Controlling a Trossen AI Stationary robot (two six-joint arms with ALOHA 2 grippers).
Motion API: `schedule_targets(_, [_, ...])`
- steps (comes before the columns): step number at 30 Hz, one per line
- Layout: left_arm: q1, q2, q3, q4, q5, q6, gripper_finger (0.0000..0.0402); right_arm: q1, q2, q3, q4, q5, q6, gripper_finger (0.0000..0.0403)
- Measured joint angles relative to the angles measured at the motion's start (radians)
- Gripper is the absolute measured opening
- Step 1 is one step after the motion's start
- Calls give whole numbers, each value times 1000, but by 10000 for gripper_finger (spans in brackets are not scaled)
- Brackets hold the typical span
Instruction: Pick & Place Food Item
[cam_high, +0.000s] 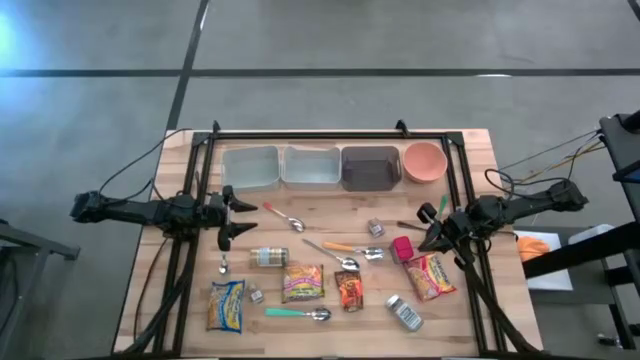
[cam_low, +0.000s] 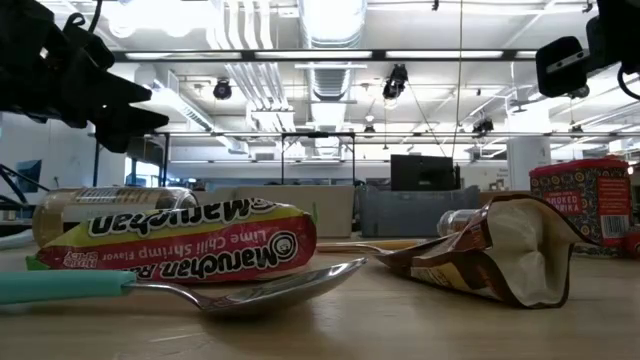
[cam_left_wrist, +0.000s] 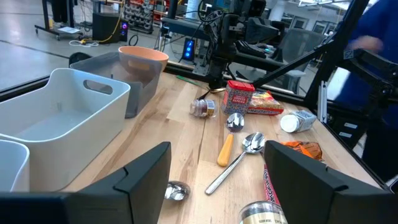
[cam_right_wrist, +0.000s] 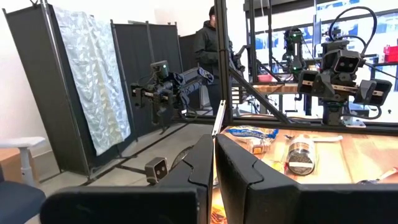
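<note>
Several food packets lie flat on the wooden table (cam_high: 480, 160): a yellow one (cam_high: 226, 305), a Maruchan noodle packet (cam_high: 302, 283) (cam_low: 190, 245), an orange-brown one (cam_high: 349, 290) (cam_low: 490, 260) and a red-yellow one (cam_high: 430, 275). A red box (cam_high: 402, 248) (cam_left_wrist: 239, 97) stands beside them. My left gripper (cam_high: 235, 212) (cam_left_wrist: 216, 152) hangs open above the table's left side, nothing between its fingers. My right gripper (cam_high: 432, 228) (cam_right_wrist: 214, 155) hangs shut at the right side, above the red box's far right, holding nothing.
Along the far edge stand two pale bins (cam_high: 250, 166) (cam_high: 311, 165), a dark grey bin (cam_high: 370, 167) and a pink bowl (cam_high: 425, 161). Spoons (cam_high: 345, 262) (cam_high: 300, 314) and small jars (cam_high: 268, 257) (cam_high: 404, 312) lie among the packets. A person (cam_right_wrist: 214, 46) stands beyond the table.
</note>
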Motion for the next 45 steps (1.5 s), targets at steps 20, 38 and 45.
schedule_targets(20, [0,0,0,0,0,0,262,0,0,0,0,0,1,17])
schedule_targets(38, [0,0,0,0,0,0,262,0,0,0,100,27,156,17])
schedule_targets(45, [0,0,0,2,0,0,262,0,-1,0,400,137,301,17])
